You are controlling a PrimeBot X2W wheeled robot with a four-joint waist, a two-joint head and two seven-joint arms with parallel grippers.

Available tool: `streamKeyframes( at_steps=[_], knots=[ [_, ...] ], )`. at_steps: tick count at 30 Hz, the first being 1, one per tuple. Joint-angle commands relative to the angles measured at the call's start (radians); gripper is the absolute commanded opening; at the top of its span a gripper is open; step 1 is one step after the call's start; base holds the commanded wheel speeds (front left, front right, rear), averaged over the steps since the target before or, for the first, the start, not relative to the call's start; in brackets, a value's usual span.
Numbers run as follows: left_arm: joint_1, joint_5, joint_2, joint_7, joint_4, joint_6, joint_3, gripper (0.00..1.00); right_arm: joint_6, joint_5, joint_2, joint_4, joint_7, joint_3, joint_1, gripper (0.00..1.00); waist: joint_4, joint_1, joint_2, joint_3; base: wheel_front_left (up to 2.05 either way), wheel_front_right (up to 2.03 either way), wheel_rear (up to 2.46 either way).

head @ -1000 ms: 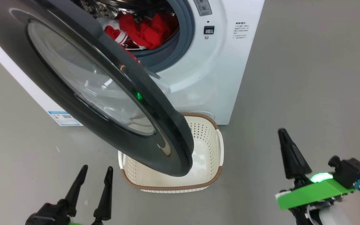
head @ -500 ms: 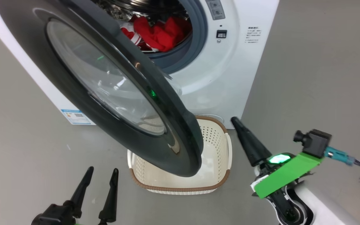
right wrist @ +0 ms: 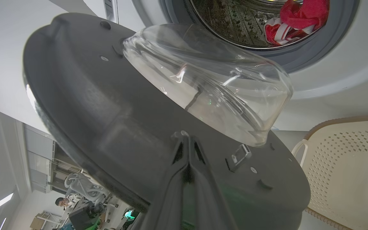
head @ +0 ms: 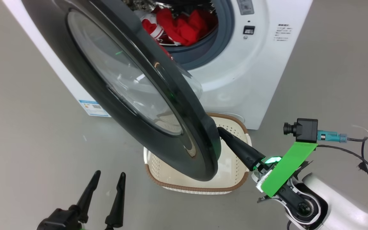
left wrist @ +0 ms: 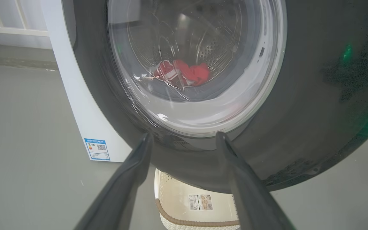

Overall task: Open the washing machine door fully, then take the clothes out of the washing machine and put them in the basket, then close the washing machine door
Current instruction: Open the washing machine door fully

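Grey floor (head: pixel 27 143) surrounds the washing machine (head: pixel 260 80). Within the last second the right pincer (head: pixel 221 130), clenched and empty, has swung across to the half-open washing machine door (head: pixel 59 54), tips at its inner face, likely to push it wider. Under it sits the basket (head: pixel 200 189); beyond it, the clothes (head: pixel 184 27) lie in the drum. Well aside, the left pincer (head: pixel 110 174) hangs released.

Clothes (head: pixel 184 27) in the washing machine (head: pixel 260 80), basket (head: pixel 203 189) before it

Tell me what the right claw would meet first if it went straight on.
Probably the inner face of the large round black-rimmed washing machine door, close ahead of the right claw.
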Motion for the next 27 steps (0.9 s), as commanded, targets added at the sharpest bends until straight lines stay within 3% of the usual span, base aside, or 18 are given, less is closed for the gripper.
streamKeyframes(
  at_steps=[1, 27],
  knots=[
    [-0.023, -0.009, 0.006, -0.012, -0.027, -0.006, 0.034, 1.0, 0.007, 0.03, -0.003, -0.034, 0.018, 0.017, -0.011, 0.0, 0.018, 0.0, -0.0001, 0.007, 0.0, 0.0, 0.0],
    [-0.004, -0.016, -0.006, -0.012, -0.021, -0.006, 0.036, 1.0, 0.007, 0.044, 0.023, -0.068, 0.101, 0.097, 0.016, 0.0, 0.211, 0.0, -0.0001, -0.026, 0.0, 0.0, 0.0]
  ],
)
